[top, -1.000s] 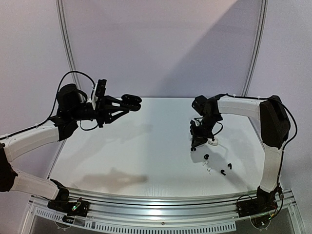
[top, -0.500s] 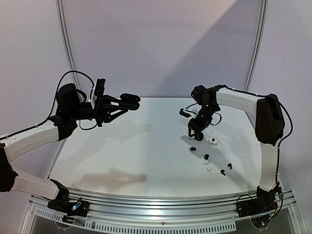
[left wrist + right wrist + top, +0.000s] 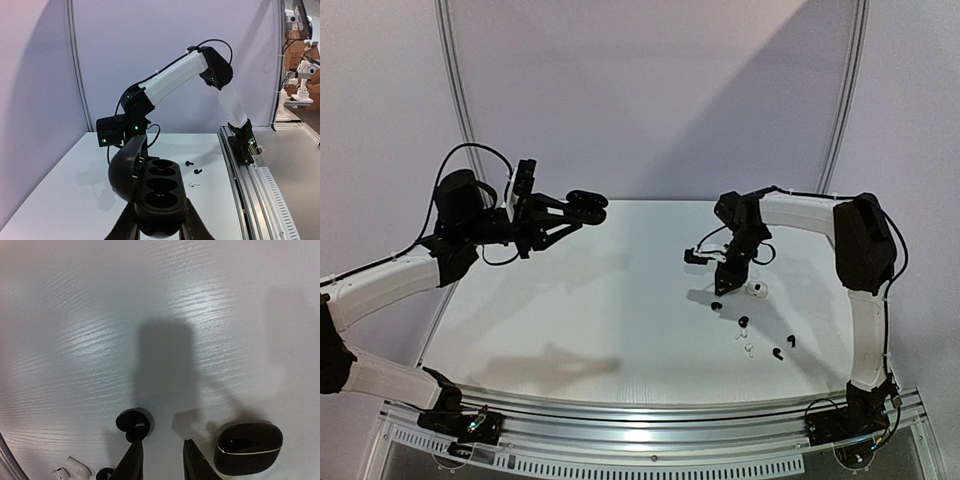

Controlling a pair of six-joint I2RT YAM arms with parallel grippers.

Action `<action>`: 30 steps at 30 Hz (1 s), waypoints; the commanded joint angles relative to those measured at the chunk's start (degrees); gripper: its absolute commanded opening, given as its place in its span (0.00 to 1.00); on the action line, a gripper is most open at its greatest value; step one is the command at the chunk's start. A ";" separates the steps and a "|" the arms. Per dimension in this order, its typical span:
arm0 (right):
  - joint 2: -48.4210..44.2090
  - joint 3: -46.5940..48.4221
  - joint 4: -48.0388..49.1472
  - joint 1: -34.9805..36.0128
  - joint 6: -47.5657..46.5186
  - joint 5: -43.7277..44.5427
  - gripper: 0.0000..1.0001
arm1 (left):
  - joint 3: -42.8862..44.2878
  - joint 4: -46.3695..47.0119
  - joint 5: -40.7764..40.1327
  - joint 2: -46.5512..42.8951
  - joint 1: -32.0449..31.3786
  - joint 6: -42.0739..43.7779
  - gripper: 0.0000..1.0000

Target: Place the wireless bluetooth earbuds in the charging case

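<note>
My left gripper (image 3: 582, 208) is raised at the back left, shut on an open black charging case (image 3: 160, 192). Its lid (image 3: 125, 167) stands to the left and its wells look empty. My right gripper (image 3: 161, 442) is open and empty, pointing down at the table (image 3: 620, 300). A black earbud (image 3: 134, 424) lies at its left fingertip and shows from above too (image 3: 716, 305). More black earbuds (image 3: 743, 321) (image 3: 778, 353) and two white earbuds (image 3: 745, 344) lie nearer the front; the white ones also show in the right wrist view (image 3: 70, 471).
A small closed case (image 3: 248, 447), glossy black with a gold seam, lies just right of my right fingers. From above my right gripper hides it. The right arm's rail (image 3: 250, 165) runs along the table edge.
My right wrist has shifted a little and turned, beside the small closed case. My left arm holds still with the open case.
</note>
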 commanded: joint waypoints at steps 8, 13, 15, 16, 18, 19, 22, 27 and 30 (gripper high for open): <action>2.10 -3.92 0.73 -0.32 -4.32 -1.37 0.29 | 2.11 -1.15 0.74 0.86 0.69 0.45 0.00; 2.63 -4.11 1.58 -0.25 -3.51 -2.34 0.28 | 2.15 -1.15 0.64 1.06 0.66 0.45 0.00; 2.89 -3.90 1.57 -0.23 -3.36 -2.97 0.27 | 2.24 -1.30 0.62 1.07 0.70 1.35 0.00; 2.94 -3.79 1.39 -0.28 -3.35 -3.23 0.27 | 2.28 -1.51 0.58 1.06 0.66 1.67 0.00; 2.98 -3.68 1.04 -0.16 -3.82 -2.61 0.28 | 2.40 -1.82 0.71 1.13 0.71 1.97 0.00; 3.02 -3.67 0.89 -0.03 -4.00 -1.84 0.29 | 2.41 -1.91 0.72 1.15 0.71 2.09 0.00; 3.46 -3.97 0.89 0.29 -4.40 -1.40 0.31 | 2.42 -1.71 0.67 1.30 0.75 2.04 0.00; 4.37 -4.02 1.15 1.84 -4.32 -1.03 0.31 | 2.33 -1.76 0.68 1.20 0.73 2.11 0.00; 4.67 -4.34 1.07 2.49 -4.32 -1.14 0.30 | 2.24 -1.86 0.64 1.01 0.76 2.31 0.00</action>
